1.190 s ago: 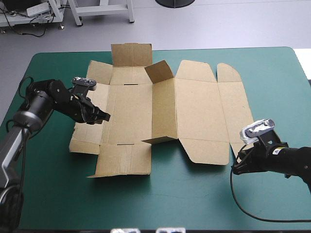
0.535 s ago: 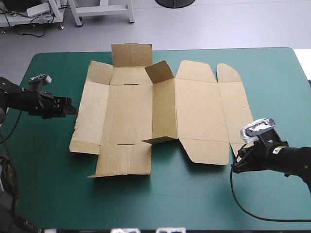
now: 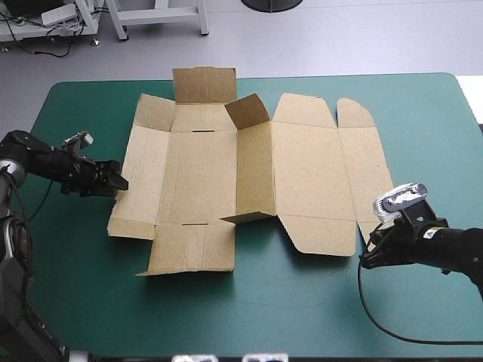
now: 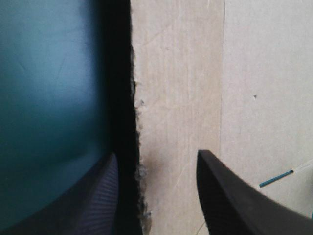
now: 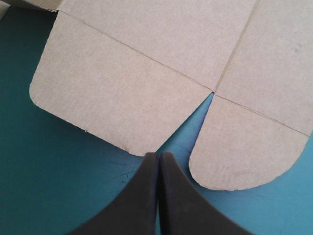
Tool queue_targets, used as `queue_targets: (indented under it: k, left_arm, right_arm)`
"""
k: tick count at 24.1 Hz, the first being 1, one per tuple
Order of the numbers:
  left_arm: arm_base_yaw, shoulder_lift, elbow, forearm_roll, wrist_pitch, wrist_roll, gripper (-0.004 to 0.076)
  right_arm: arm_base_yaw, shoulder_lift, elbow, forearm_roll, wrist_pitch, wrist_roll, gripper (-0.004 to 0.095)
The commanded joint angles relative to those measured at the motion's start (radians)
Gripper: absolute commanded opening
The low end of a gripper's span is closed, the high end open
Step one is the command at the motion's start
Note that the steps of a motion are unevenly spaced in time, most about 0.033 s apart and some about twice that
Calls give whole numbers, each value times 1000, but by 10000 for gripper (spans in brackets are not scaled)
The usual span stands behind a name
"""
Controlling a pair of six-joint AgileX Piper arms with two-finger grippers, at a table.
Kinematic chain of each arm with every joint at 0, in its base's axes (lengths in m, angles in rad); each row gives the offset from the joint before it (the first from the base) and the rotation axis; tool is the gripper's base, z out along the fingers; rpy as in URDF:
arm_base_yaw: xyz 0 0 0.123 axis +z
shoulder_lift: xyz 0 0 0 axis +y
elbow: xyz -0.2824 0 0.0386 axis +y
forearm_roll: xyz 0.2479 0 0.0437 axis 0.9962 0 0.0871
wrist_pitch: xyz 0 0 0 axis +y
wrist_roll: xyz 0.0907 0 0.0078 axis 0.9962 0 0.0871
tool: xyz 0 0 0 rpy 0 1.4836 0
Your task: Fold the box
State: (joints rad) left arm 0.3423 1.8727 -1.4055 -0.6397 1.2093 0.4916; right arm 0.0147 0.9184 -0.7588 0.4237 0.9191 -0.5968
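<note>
**Box** [image 3: 204, 173]: brown board, spread mostly flat at mid-table on the teal-green cover [image 3: 302, 309]. Middle wall [image 3: 253, 166] standing, small far flap [image 3: 245, 111] tilted up.

**Hazards, as judged**
- Pushed instead of gripped: likely with the lower finger meeting the ragged left edge [image 4: 139, 161] end-on rather than slipping beneath. Whole sheet then shoved rightward, pinned nowhere.
- Torn or crushed board: likely from a hard bite on that frayed rim.
- Middle wall knocked back flat: likely from any jolt through the sheet.
- Panel lifted askew: likely from a bite at one spot on a long edge, twisting the board rather than hinging it on its crease.

**Left gripper** [image 3: 119, 181]: low, reaching steeply down from the table's left side toward the box's left panel. Jaws apart, straddling the left edge, one finger over the cover and the other over the board. Dark gap under that edge, so probably raised a little off the cover.

**Right gripper** [image 3: 367, 260]: low over the cover at the box's near-right corner. Jaws together in one point, aimed at the notch between two rounded flaps [image 5: 234, 147] and just short of it. Holding nothing.
</note>
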Motion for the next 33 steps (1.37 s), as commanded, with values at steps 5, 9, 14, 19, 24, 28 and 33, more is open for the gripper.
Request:
queue_targets:
  k: [5, 9, 14, 19, 24, 28, 33]
  left_arm:
    - [-5, 10, 9, -168, 81, 31, 362]
    - [-81, 10, 10, -174, 81, 43, 361]
    - [-145, 16, 10, -166, 43, 43, 357]
    - [-145, 20, 10, -168, -7, 26, -1]
    - [-147, 20, 3, -223, 38, 129, 0]
    - [-147, -2, -70, -287, 78, 201, 0]
    - [-164, -73, -295, -240, 78, 256, 0]
  right_arm:
    - [3, -11, -34, 35, -48, -9, -25]
    - [3, -11, -34, 36, -48, -9, -25]
    - [3, -11, -34, 39, -48, -9, -25]
    - [3, -11, -34, 55, -38, -9, -25]
    - [3, -11, -34, 54, -34, -7, -25]
    - [3, -11, -34, 54, -26, -7, -25]
    - [3, -11, -34, 54, -24, -7, -25]
